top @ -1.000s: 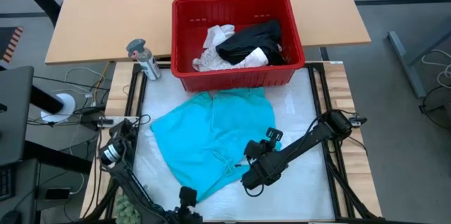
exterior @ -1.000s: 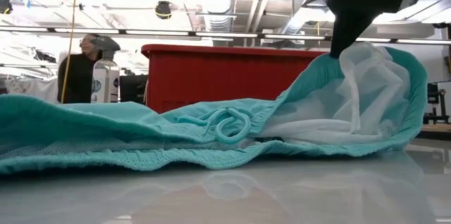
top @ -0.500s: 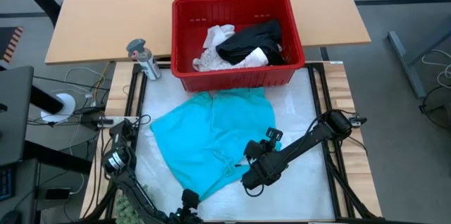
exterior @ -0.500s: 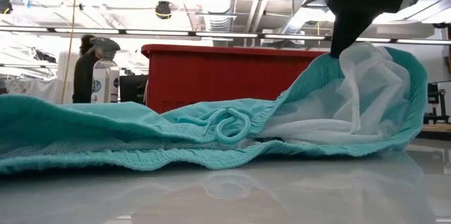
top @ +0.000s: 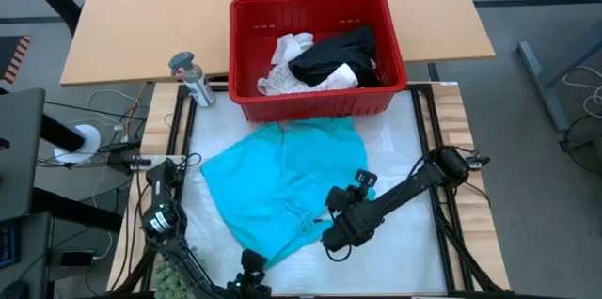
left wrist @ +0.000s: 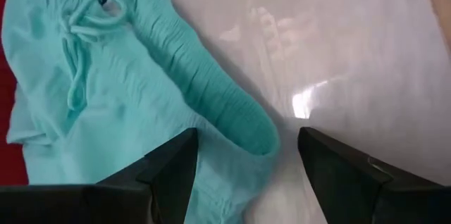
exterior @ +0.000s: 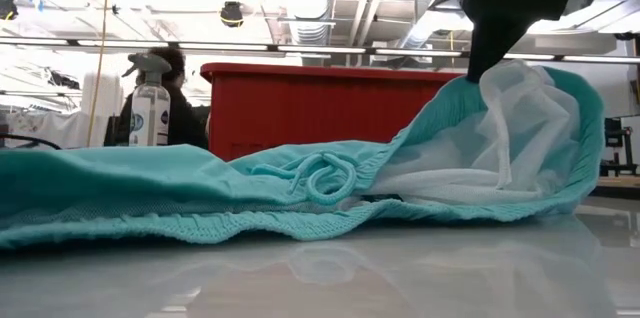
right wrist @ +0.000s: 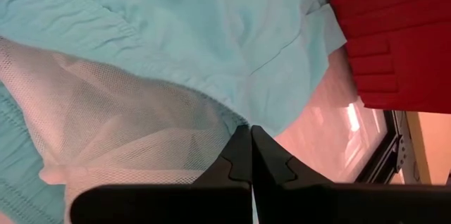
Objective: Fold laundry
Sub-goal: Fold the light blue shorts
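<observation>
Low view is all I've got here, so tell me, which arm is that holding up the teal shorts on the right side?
Observer: The right gripper, shut on the waistband of the teal shorts.
Operator: Where is the other arm?
Observer: The left gripper hangs open over the waistband's corner, at the near left of the mat, not gripping it.
Operator: What is inside that red basket?
Observer: The red basket holds a black garment lying partly over a white garment.
Operator: Is the white stuff I see part of the shorts?
Observer: Yes. The right wrist view shows white mesh lining inside the waistband.
</observation>
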